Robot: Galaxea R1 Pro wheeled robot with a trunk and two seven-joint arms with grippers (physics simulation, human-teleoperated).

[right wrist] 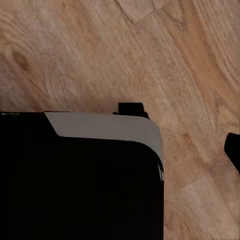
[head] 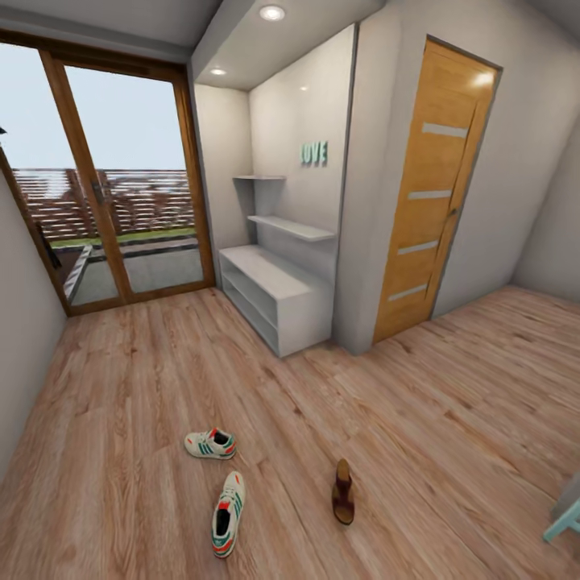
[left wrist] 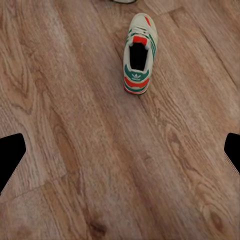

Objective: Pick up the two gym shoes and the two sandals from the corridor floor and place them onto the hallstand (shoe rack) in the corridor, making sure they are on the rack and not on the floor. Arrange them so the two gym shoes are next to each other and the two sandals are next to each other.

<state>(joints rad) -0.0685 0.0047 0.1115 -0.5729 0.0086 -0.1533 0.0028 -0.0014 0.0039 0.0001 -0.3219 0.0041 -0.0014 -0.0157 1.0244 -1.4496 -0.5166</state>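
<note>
Glass doors (head: 121, 201) with timber frames stand at the far left of the head view, the corridor floor (head: 121, 379) running up to them. Two gym shoes lie apart on the planks: one sneaker (head: 210, 444) upright, the other gym shoe (head: 228, 513) also upright and nearer the camera. In the left wrist view that nearer shoe (left wrist: 139, 54) sits ahead of the left claw (left wrist: 120, 150), heel toward it; the dark fingertips (left wrist: 10, 155) stand spread wide at either edge, nothing between them. Farther back, the hallstand (head: 278, 294) fills the alcove, its surface bare. One brown sandal (head: 343, 491) lies right of the shoes. A wooden door (head: 435, 189) stands beyond. For the right claw (right wrist: 232, 150) I cannot tell open or closed; a dark body (right wrist: 80, 180) hangs over the planks.
</note>
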